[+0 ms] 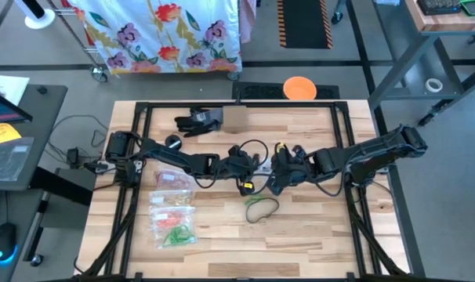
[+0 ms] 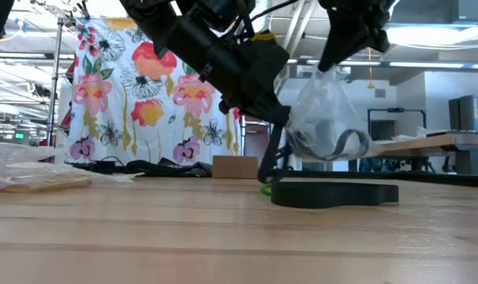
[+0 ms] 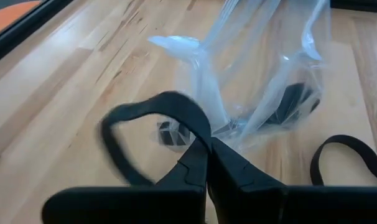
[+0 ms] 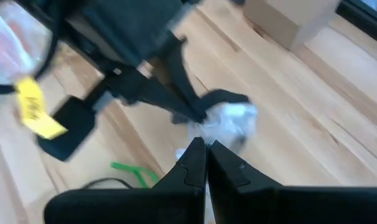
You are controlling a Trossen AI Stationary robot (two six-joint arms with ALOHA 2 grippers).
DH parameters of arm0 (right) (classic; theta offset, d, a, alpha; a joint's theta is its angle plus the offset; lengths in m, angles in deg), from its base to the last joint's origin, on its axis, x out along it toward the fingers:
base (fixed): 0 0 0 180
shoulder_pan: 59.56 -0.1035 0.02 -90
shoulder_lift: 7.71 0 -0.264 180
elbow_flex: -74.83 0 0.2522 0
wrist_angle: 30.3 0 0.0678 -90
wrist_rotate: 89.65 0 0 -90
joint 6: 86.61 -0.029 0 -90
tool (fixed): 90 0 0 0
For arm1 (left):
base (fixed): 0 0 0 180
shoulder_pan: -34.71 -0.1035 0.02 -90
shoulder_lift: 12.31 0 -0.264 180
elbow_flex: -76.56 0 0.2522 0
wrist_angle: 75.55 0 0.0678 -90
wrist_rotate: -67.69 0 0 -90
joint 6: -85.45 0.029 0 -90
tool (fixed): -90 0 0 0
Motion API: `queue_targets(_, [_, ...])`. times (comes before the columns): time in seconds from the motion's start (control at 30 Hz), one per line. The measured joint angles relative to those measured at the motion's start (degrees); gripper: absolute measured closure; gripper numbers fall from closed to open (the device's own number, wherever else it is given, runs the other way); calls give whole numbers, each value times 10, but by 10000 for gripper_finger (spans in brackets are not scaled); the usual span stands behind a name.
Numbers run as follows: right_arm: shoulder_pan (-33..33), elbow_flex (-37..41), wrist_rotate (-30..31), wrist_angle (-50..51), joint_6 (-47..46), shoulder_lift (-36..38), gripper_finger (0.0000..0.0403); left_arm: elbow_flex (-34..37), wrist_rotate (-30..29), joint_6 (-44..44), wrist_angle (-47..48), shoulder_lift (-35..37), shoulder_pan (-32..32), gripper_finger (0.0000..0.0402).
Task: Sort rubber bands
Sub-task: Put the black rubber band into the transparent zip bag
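Note:
My left gripper (image 1: 249, 166) is at the table's middle, shut on a black rubber band (image 3: 152, 115). It stands right beside a clear plastic bag (image 2: 324, 110) with dark bands (image 2: 337, 146) inside. My right gripper (image 1: 278, 178) is shut on that bag from above. The left gripper's fingers (image 2: 272, 162) point down by the bag's lower left side. Loose black and green rubber bands (image 1: 261, 207) lie flat on the table nearer the front edge. One black band (image 3: 350, 155) and one green band (image 4: 134, 171) also show in the wrist views. My left gripper pinches the black band between its two fingertips at one point of the loop (image 3: 201, 132). The fingers slant down from the table's left side. The rest of the loop stands out free beyond the fingertips. My right gripper pinches the clear bag's gathered upper part (image 4: 221, 127) between its two fingers, pointing down. The bag hangs below the fingers, its bulging lower end (image 2: 326, 154) just above the table.
Three clear bags with sorted bands lie at the table's left: reddish (image 1: 173, 178), orange-yellow (image 1: 172, 200) and green (image 1: 175, 233). A black glove (image 1: 197, 120) and a cardboard box (image 1: 235, 119) sit at the far edge. Cables loop around both wrists.

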Motion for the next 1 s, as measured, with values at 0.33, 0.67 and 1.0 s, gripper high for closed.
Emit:
queue_targets(0.33, [20, -1, 0, 77, -30, -30, 403, 1, 17, -17, 4, 0, 1, 401])
queue_targets(0.67, [56, 2, 14, 124, -28, -75, 403, 4, 13, -22, 43, 0, 7, 401])
queue_targets(1.0, [49, 214, -10, -110, -33, 57, 403, 130, 25, -29, -198, 13, 18, 402])
